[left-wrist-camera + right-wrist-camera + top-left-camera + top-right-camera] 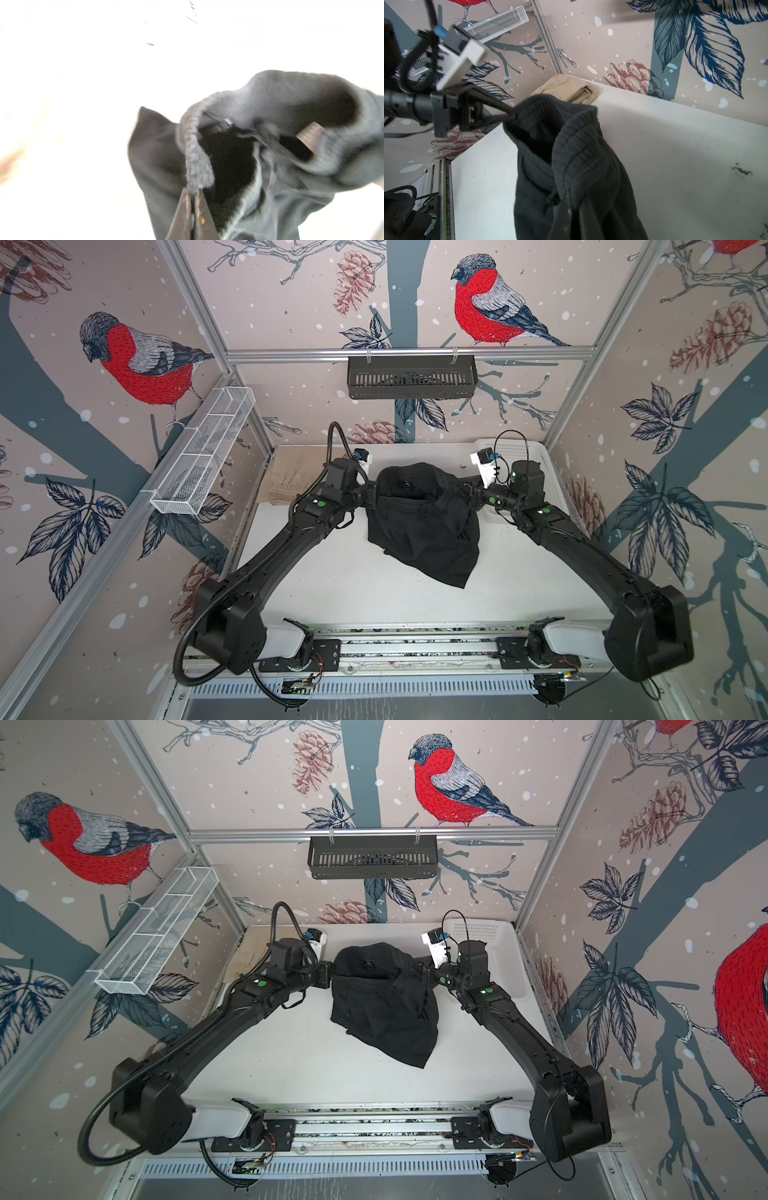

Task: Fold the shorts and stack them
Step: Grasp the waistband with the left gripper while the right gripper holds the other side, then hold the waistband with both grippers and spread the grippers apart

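Left claw (192, 192): pressed together, and it's got a pinch of the ribbed waistband (577, 145) of the black shorts (424, 531). The wrist view is blurred, but the cloth clearly runs in between the tips.
Right claw (574, 199): also clamped on the waistband, on the opposite side of the opening.
Black shorts: strung between the two claws with the waist gaping open. The legs sag below both claws and trail onto the table (332, 597).
Tan shorts (571, 89): lying as a flat bundle on the table in the back corner, beyond the left claw and well apart from the black pair.
Basket (552, 472): just behind the right claw.
Risk, slipping: each claw looks to hold only a small bite of the waistband, so a sharp pull apart could tug the cloth free on one side.
Risk, uneven lay-down: the legs hang twisted and bunched toward the right claw's side, so lowering now would likely trap creases and spoil the fold.
Risk, snagging: the right claw works close to the basket, so a swing backward could catch its wall.
Risk, stack: dragging the black pair past the left claw could ruffle the tan pair.
Fabric: the black pair is soft, thick, matte knit, limp and heavy-draping. Its waistband is gathered in ridges.
Tan pair: thin woven cloth, smooth, with layered edges showing.
Table: hard, white, lightly scuffed.
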### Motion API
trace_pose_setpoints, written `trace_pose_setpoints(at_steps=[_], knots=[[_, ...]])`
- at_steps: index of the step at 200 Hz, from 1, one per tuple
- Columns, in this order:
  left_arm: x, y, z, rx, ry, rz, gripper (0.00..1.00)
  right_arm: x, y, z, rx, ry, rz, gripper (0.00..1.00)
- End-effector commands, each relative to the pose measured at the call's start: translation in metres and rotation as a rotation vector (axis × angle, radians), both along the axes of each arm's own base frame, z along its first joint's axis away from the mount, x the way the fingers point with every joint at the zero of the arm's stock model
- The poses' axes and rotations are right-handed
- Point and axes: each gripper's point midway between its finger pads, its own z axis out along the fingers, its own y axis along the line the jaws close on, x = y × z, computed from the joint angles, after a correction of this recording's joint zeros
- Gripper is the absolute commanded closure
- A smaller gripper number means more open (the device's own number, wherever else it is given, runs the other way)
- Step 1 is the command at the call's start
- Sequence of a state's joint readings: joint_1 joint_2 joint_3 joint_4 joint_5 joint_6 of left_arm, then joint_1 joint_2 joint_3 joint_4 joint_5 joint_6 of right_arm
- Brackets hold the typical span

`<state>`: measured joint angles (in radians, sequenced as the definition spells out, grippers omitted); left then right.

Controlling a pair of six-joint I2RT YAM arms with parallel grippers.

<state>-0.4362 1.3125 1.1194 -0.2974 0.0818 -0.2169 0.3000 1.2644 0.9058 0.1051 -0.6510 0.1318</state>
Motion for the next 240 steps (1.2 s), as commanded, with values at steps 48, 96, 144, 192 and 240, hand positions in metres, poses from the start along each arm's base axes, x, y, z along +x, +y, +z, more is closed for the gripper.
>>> trace_pose_setpoints(at_steps=[48, 96, 144, 192, 240], knots=[[-0.02, 0.014, -0.004, 0.101, -0.048, -0.048, 1.0, -0.019, -0.022, -0.06, -0.225, 0.096, -0.22, 0.54], [-0.021, -0.006, -0.015, 0.042, -0.027, -0.14, 1.0, -0.021, -0.005, -0.07, -0.473, 0.032, -0.281, 0.23], [-0.02, -0.001, -0.024, 0.06, -0.014, -0.11, 1.0, -0.036, 0.03, -0.101, -0.584, 0.075, -0.112, 0.19], [-0.02, 0.009, -0.04, 0.102, 0.006, -0.071, 1.0, -0.027, 0.016, -0.133, -0.657, 0.178, -0.156, 0.17], [-0.018, 0.005, -0.05, 0.084, 0.014, -0.074, 0.91, -0.029, 0.035, -0.123, -0.479, 0.158, -0.041, 0.49]])
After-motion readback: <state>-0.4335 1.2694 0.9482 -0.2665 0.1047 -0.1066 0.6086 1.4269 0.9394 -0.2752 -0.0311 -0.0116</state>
